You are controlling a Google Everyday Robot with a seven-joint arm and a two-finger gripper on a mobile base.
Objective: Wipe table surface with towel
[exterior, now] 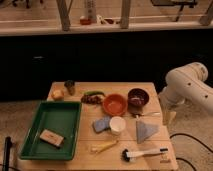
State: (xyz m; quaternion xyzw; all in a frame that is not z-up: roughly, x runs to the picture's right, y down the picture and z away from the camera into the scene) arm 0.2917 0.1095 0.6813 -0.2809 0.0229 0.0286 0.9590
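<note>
Towel (145, 130) flat on table (122, 86), long axis front-to-back, corner pts twd gripper (168, 118) beside table edge; its state can't tell

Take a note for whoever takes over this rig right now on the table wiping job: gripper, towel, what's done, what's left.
Gripper: raised well above the table top beside the table's right edge, touching neither cloth.
Towel: two candidates lie flat on the table, a grey cloth near the right edge and a blue cloth against the white cup.
Done: nothing that shows; no cloth picked up.
Left: grasp the towel and wipe. The orange bowl and brush crowd the surface, so expect tight strokes.
</note>
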